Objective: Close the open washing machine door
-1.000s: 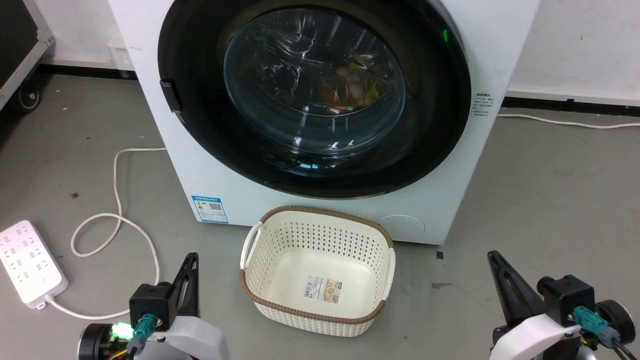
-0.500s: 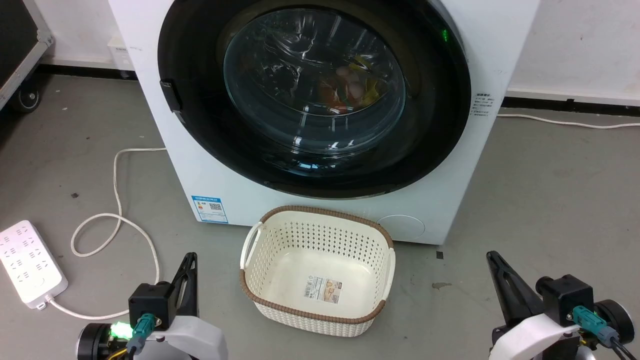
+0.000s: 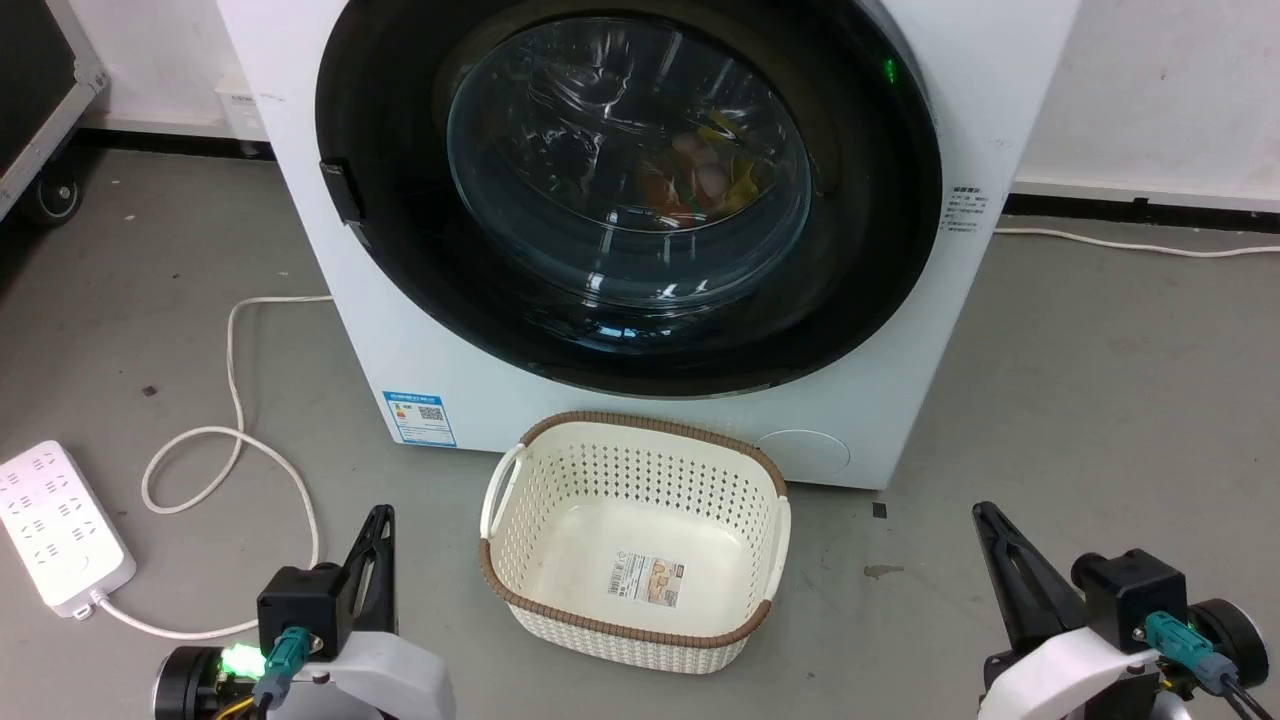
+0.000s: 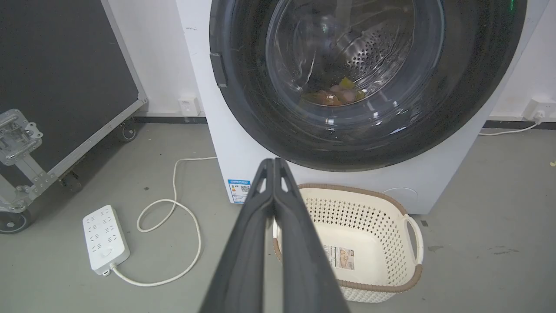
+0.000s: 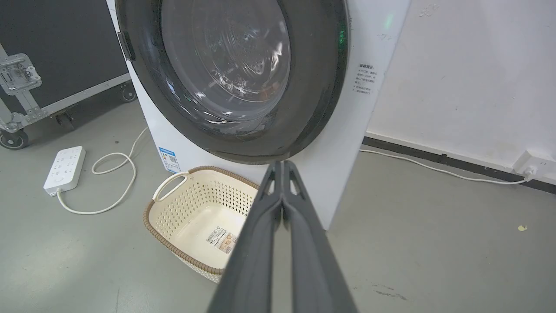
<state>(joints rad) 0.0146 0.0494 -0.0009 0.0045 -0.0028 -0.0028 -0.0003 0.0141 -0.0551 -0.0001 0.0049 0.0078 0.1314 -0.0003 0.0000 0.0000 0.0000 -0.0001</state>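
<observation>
Left hand point(image 4: 273, 162) and right hand point(image 5: 282, 165), nearest the camera and well short of the washing machine point(image 3: 300, 120). Each has its two dark fingers pressed together along their length, with nothing between them. Both hang above the grey floor point(image 3: 1100, 400), the left hand before the machine's left front corner and the right hand before its right front corner.

Between the hands and the machine, a cream perforated basket point(image 3: 640, 421) with a brown rim stands on the floor. Its far edge lies just beside the machine's base, and a printed label lies on its bottom.

Left of the machine and apart from it, a white power strip point(image 3: 55, 525) lies on the floor. Its white cable point(image 3: 235, 400) loops back toward the machine's left side.

The machine itself is white, with a blue sticker point(image 3: 420, 417) low on the left of its front. The washing machine door point(image 3: 880, 250) lies against that front, its wide glossy black rim covering the opening. A dark catch point(image 3: 342, 190) sits at the door's left edge. Through the bulging glass window point(image 3: 560, 120), coloured items point(image 3: 700, 180) show inside the perforated steel drum.

Behind the machine is a white wall point(image 3: 1150, 90), and to the machine's left stands a black wheeled case point(image 4: 65, 78).
</observation>
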